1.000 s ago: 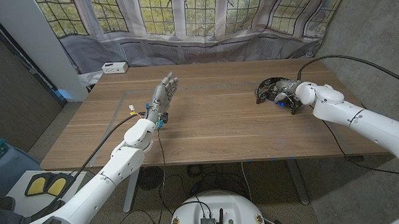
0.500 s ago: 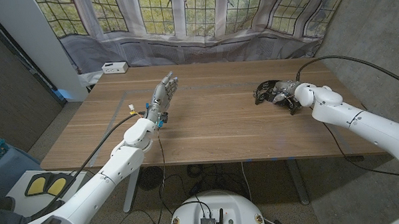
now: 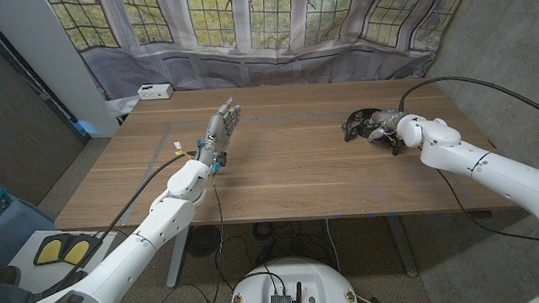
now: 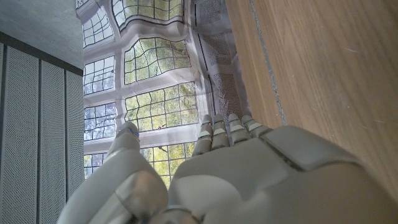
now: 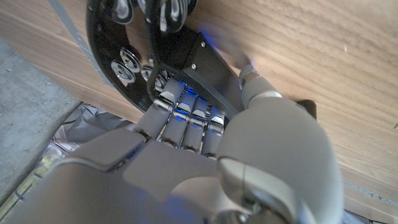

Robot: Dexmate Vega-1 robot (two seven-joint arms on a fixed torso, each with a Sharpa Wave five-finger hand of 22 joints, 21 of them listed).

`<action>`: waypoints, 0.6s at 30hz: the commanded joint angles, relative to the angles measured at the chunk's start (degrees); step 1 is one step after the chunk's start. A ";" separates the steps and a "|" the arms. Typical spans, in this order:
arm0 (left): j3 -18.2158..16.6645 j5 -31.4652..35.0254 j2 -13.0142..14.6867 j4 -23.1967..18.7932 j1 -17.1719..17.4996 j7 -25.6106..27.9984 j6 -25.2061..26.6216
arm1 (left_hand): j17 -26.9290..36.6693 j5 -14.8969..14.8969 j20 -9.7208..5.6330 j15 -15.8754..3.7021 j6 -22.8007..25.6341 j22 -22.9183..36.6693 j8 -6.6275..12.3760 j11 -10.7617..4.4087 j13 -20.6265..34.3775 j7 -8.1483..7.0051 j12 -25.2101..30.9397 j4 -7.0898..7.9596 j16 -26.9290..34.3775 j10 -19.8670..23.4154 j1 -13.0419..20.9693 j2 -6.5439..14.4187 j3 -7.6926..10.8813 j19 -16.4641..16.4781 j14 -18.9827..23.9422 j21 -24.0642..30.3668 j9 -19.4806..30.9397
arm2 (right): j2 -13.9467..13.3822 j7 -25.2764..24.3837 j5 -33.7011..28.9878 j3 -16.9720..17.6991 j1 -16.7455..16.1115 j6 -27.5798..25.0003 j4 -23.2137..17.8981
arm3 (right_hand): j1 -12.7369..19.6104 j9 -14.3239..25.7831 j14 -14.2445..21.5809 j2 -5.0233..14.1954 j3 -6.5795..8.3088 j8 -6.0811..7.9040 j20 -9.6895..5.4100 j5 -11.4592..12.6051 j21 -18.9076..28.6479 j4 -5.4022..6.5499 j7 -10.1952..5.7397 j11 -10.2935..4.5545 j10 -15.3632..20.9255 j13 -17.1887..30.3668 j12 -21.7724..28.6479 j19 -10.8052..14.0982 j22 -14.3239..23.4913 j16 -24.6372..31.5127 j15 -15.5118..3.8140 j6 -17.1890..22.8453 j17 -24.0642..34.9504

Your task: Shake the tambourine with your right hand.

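Now right hand point(image 3: 387, 126) grips black tambourine point(image 3: 362, 123) at table's point(image 3: 288, 169) far right part, fingers point(image 5: 180, 118) wrapped round frame; since a second ago wrist has hardly moved, nor has tambourine. Left hand point(image 3: 220, 131) unchanged, upright, fingers straight and together, holding nothing.

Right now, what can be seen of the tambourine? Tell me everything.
The tambourine is a black curved frame, seemingly plastic, with slots holding small shiny metal jingle discs and a thicker black handle section. It sits at the far right of the wooden table. The right robot hand grips that handle, fingers wrapped around it. Whether the frame is lifted off the table or touches it cannot be told.
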 commanded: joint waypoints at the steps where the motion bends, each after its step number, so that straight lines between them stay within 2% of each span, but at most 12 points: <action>1: 0.00 -0.24 -0.09 0.59 -0.26 -0.55 -0.29 | 0.32 -0.10 0.13 0.38 0.26 0.32 -0.09 -0.15 0.21 -0.13 0.09 -0.05 -0.05 0.48 0.07 0.17 0.32 -0.69 -0.11 0.06 0.19 | -0.61 -0.03 -2.07 0.11 -1.00 -2.06 -2.65 | -1.24 0.02 -1.75 -0.43 -0.50 -0.09 0.36 -0.08 -0.71 -0.11 0.29 0.34 -1.78 0.19 -0.29 -1.27 0.01 -0.69 0.33 -1.70 -0.29; 6: 0.01 -0.39 -0.16 0.84 -0.48 -0.85 -0.35 | 0.32 -0.10 0.13 0.36 0.21 0.32 -0.11 -0.16 0.21 -0.20 0.09 -0.05 -0.08 0.49 0.07 0.17 0.32 -0.70 -0.18 0.07 0.19 | -0.81 0.31 -3.57 -0.16 -1.24 -3.19 -3.66 | -2.61 0.03 -5.25 -0.78 -1.07 -0.24 1.46 0.07 -2.43 -0.10 0.32 0.14 -5.08 0.09 -0.45 -3.83 -0.02 -1.59 1.31 -5.63 -0.87; 7: 0.02 -0.39 -0.15 0.88 -0.52 -0.91 -0.35 | 0.32 -0.10 0.15 0.37 0.21 0.32 -0.11 -0.13 0.21 -0.18 0.09 -0.05 -0.08 0.49 0.07 0.17 0.32 -0.70 -0.17 0.07 0.19 | -0.88 0.26 -3.83 -0.18 -1.34 -3.31 -3.86 | -3.04 0.04 -6.09 -0.79 -1.24 -0.37 1.69 0.10 -2.80 -0.01 -0.27 0.09 -6.04 0.08 -0.51 -4.31 -0.02 -1.70 1.69 -6.93 -0.95; 11: 0.02 -0.57 -0.20 1.05 -0.58 -1.03 -0.27 | 0.32 -0.10 0.25 0.49 0.25 0.32 -0.10 -0.07 0.21 -0.11 0.08 -0.05 -0.07 0.47 0.06 0.17 0.32 -0.74 -0.16 0.06 0.19 | -0.94 0.27 -4.70 -0.16 -1.67 -4.05 -4.46 | -4.13 0.04 -8.83 -0.98 -1.70 -0.36 2.45 0.20 -4.15 0.01 -0.72 0.06 -8.50 0.06 -0.41 -6.20 0.00 -1.94 2.71 -10.42 -1.30; 14: 0.04 -0.66 -0.16 1.11 -0.62 -1.13 -0.15 | 0.32 -0.10 0.29 0.46 0.29 0.32 -0.08 -0.05 0.21 -0.08 0.08 -0.05 -0.08 0.48 0.06 0.17 0.32 -0.76 -0.18 0.05 0.19 | -0.92 -0.10 -5.14 0.08 -2.08 -4.77 -4.93 | -5.37 0.05 -11.35 -1.04 -2.18 -0.33 2.89 0.24 -5.51 0.18 -0.41 0.35 -11.47 0.04 -0.50 -8.10 0.03 -2.01 3.37 -13.53 -1.60; 18: 0.07 -0.78 -0.12 1.18 -0.72 -1.32 0.00 | 0.32 -0.11 0.33 0.45 0.33 0.32 -0.07 -0.11 0.22 -0.11 0.08 -0.04 -0.08 0.48 0.06 0.17 0.32 -0.79 -0.19 0.05 0.19 | -0.96 -1.31 -5.00 0.86 -2.96 -5.52 -5.56 | -5.91 0.05 -12.92 -1.12 -2.33 -0.25 3.32 0.32 -6.25 0.13 -0.26 0.30 -13.39 0.03 -0.54 -8.99 0.04 -2.07 3.57 -15.30 -1.89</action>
